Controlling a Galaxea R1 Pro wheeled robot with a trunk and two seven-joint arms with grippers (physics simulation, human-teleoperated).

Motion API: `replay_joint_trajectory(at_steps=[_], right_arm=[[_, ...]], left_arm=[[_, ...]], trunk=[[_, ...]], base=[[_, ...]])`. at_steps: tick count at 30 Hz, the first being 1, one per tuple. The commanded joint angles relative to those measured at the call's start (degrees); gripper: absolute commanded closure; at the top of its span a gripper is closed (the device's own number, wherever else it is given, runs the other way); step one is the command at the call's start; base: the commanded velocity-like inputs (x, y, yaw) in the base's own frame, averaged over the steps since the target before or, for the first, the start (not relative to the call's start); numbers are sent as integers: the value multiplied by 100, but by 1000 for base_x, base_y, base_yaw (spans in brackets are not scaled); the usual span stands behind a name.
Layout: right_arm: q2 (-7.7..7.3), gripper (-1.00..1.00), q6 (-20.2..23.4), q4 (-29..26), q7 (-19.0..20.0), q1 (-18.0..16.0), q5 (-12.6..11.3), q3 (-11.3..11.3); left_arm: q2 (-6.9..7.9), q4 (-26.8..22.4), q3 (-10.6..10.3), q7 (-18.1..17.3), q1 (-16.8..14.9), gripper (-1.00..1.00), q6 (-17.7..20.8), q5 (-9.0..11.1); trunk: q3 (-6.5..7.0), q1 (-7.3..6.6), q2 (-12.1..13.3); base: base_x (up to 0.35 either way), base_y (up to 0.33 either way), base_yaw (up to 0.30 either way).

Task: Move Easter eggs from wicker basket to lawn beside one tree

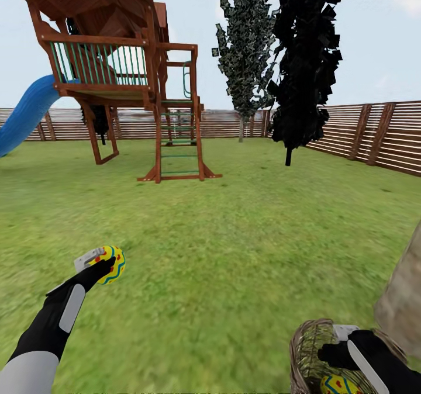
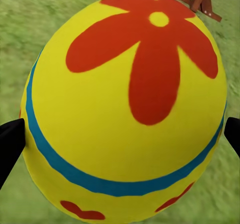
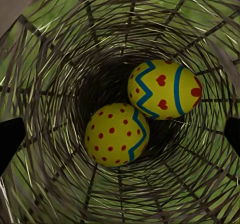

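Left end effector (image 1: 104, 265) is clamped on a flower-painted Easter egg (image 2: 125, 109), held out above the lawn (image 1: 234, 253), while the right end effector (image 1: 339, 356) hangs spread wide over the wicker basket (image 3: 60, 59), two eggs (image 3: 116, 133) touching at its bottom, beside the tree (image 1: 402, 300).

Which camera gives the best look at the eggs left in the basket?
The right wrist view: it looks straight down into the basket and shows both eggs, the dotted one and the one with hearts. The head view catches just part of one egg at the bottom edge.
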Motion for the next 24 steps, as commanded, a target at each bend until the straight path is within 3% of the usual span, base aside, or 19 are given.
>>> replay_joint_trajectory(at_steps=[1, 9, 24], right_arm=[[-7, -100, 19, -6, -23, -4, -27, 21], [0, -100, 14, -3, -23, -4, -24, 36], [2, -100, 10, 2, -23, -4, -20, 44]], left_arm=[[-1, -8, 4, 17, -3, 100, 33, 59], [71, -71, 15, 25, -3, 100, 33, 59], [26, -184, -14, 25, -3, 100, 42, 50]], trunk=[[-25, 22, -44], [-168, 197, -365], [-438, 527, -967]], base=[[0, 0, 0], [0, 0, 0], [0, 0, 0]])
